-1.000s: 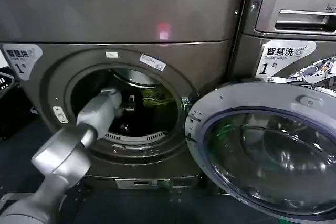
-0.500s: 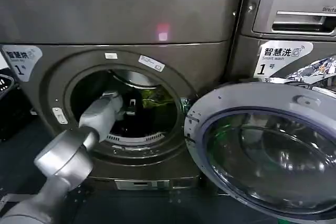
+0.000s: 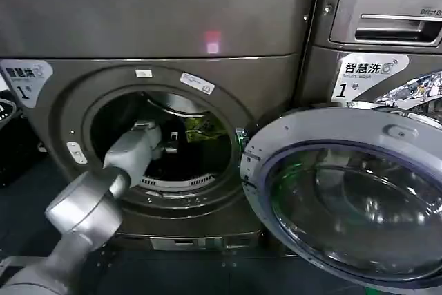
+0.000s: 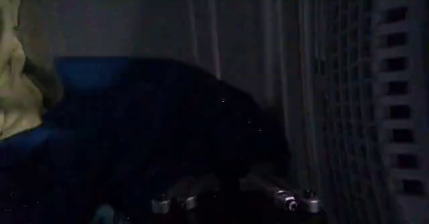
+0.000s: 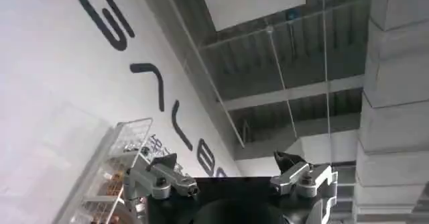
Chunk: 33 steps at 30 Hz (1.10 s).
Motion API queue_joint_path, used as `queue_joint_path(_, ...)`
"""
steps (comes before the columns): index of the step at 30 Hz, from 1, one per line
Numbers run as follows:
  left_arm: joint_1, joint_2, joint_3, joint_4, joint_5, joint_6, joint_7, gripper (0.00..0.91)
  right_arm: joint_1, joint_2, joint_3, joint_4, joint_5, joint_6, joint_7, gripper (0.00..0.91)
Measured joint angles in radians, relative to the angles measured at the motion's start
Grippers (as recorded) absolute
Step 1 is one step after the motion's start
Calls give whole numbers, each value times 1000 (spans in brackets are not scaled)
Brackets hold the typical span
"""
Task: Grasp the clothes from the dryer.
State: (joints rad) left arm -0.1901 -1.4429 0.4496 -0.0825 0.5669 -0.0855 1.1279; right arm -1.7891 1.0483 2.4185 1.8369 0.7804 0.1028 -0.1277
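Inside dryer drum: navy garment, yellow-green garment beside; door swung open. Left claw spread, empty, near navy. Right claw open, empty.

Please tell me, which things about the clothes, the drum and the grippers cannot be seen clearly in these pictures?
- Left gripper: whether its open fingers touch the navy garment is lost in the drum's darkness, left wrist view.
- Yellow-green garment: cut off by the left wrist view's edge; its print is unreadable.
- Dryer drum floor: hidden by the left arm, head view.
- Right gripper: open, pointing at the ceiling; its place beside the dryer is unclear.
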Motion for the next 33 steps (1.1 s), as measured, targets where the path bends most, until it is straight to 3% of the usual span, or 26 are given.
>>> queue_joint_path(16, 4, 12, -90, -61, -75, 44, -114, 0, 2, -3, -3, 1, -1, 1, 0, 907)
queue_joint_path(33, 111, -13, -332, -261, -309, 117, -469, 0, 1, -9, -3, 6, 3, -2, 4, 907)
